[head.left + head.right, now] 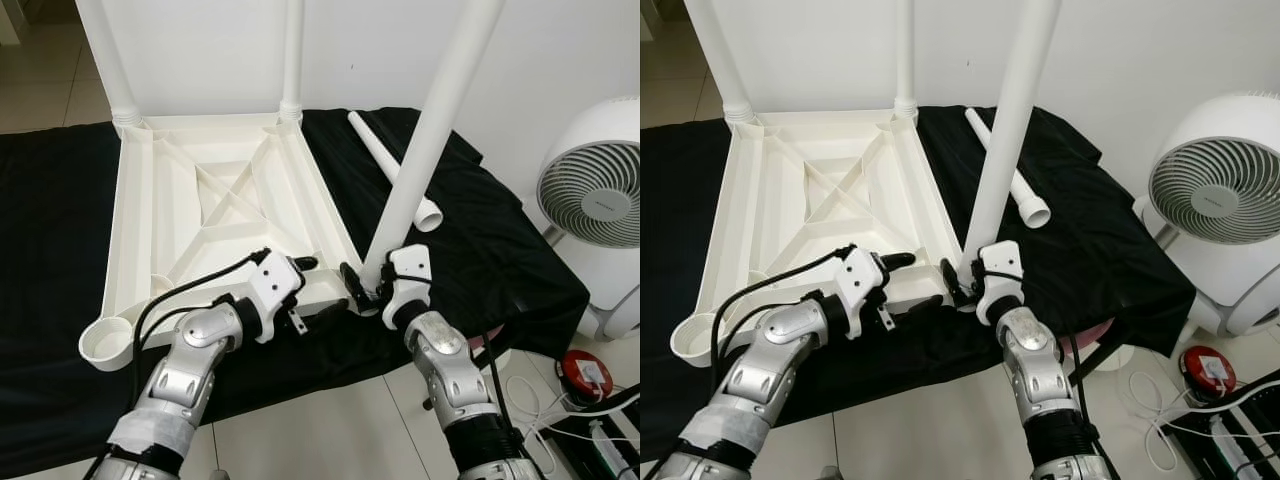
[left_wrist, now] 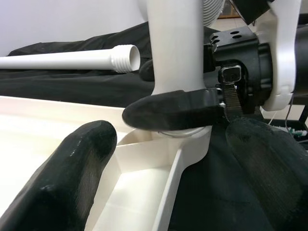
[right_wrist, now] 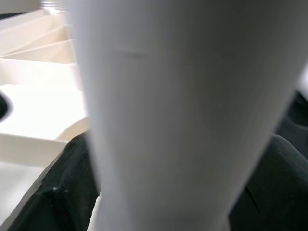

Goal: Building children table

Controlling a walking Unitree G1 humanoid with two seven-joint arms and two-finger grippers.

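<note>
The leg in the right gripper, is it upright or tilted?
Tilted. The leg leans to the robot's right as it rises from the tabletop's near corner socket, where the right gripper clamps its base; the far legs stand straighter.

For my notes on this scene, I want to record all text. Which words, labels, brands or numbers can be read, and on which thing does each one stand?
No text can be read with certainty.
White fan: a small dark mark on its centre hub, too small to read.
Red device on the floor: a white label, blurred, not readable.
Table top, table legs and black cloth: no print visible.
</note>
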